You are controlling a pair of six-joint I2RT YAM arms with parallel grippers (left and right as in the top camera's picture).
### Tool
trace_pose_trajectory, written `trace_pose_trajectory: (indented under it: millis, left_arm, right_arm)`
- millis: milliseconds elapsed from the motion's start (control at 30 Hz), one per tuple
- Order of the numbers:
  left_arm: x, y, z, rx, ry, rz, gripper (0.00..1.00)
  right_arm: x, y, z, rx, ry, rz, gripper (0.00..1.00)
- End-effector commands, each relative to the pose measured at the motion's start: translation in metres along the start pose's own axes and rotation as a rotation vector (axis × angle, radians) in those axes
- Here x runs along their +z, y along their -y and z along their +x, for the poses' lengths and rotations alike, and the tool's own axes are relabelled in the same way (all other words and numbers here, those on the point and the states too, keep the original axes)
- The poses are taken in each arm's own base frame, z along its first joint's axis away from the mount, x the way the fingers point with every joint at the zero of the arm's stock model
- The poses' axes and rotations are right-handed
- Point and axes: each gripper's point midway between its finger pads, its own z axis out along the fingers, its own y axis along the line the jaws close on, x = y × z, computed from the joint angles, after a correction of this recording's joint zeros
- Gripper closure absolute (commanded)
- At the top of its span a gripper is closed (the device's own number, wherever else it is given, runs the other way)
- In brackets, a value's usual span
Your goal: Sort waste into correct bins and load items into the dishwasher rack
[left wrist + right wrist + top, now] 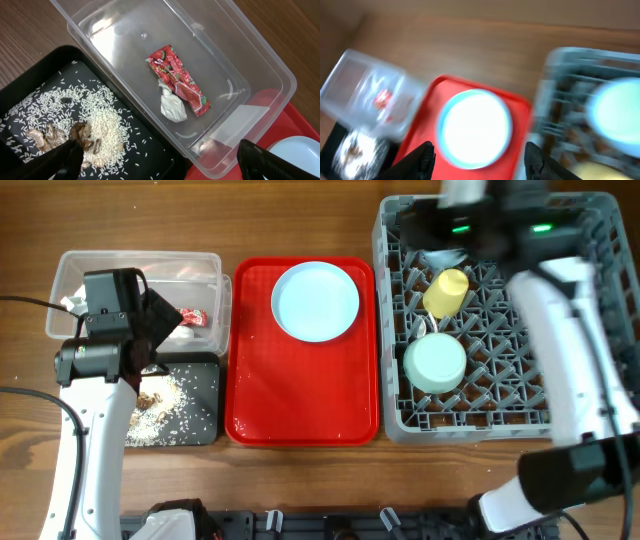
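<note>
While gaping wide, empty: crinkled red snack wrapper, crumpled white tissue right under left pincer; right pincer parted, empty.

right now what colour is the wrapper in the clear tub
The wrapper is red with white markings; the left wrist view shows it best.

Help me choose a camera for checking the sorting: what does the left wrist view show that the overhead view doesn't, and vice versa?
Clearer in left wrist: the crumpled white tissue touching the red wrapper inside the clear tub. Overhead only: the grey rack holding the yellow cup and mint bowl, and the whole blue plate on the red tray. Both: wrapper, tub, and the black tray with rice scraps.
</note>
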Motion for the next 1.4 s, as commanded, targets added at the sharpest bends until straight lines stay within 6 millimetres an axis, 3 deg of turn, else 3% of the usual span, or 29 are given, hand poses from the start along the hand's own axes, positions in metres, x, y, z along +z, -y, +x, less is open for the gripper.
trace_pose_trajectory:
  millis: [0,167,333,467,600,800,967,1067,1133,1267,1367]
  left_arm:
    - [-0.005,0.001,-0.007,0.006,0.022,0.007,0.00]
    - [-0.005,0.001,-0.007,0.006,0.022,0.007,0.00]
    - [-0.005,0.001,-0.007,0.006,0.022,0.007,0.00]
    - [-0.005,0.001,-0.007,0.006,0.022,0.007,0.00]
    - [-0.005,0.001,-0.007,0.006,0.022,0.007,0.00]
    - [-0.005,0.001,-0.007,0.006,0.022,0.007,0.00]
    - [-0.005,0.001,-0.007,0.006,0.022,0.007,0.00]
    - [-0.005,0.001,-0.007,0.006,0.022,0.007,0.00]
    - [-0.005,0.001,-0.007,0.006,0.022,0.007,0.00]
    - [-0.005,0.001,-0.007,0.006,0.022,0.007,0.00]
    - [-0.005,0.001,-0.007,0.006,0.022,0.007,0.00]
  right_arm:
    - [0.047,-0.042,0.034,-0.125,-0.102,0.074,0.41]
    - [0.099,-0.073,0.086,-0.236,-0.229,0.167,0.41]
    - [0.154,-0.093,0.135,-0.288,-0.347,0.143,0.41]
    - [0.193,-0.100,0.168,-0.319,-0.401,0.133,0.41]
    - [0.217,-0.098,0.192,-0.332,-0.445,0.132,0.41]
    - [0.237,-0.090,0.222,-0.323,-0.518,0.129,0.41]
    - [0.243,-0.083,0.235,-0.323,-0.547,0.138,0.42]
    - [0.244,-0.082,0.237,-0.323,-0.551,0.140,0.54]
    - [0.244,-0.083,0.237,-0.322,-0.551,0.139,0.72]
    - [0.243,-0.082,0.237,-0.322,-0.556,0.140,0.95]
    - [0.238,-0.087,0.228,-0.321,-0.539,0.135,0.96]
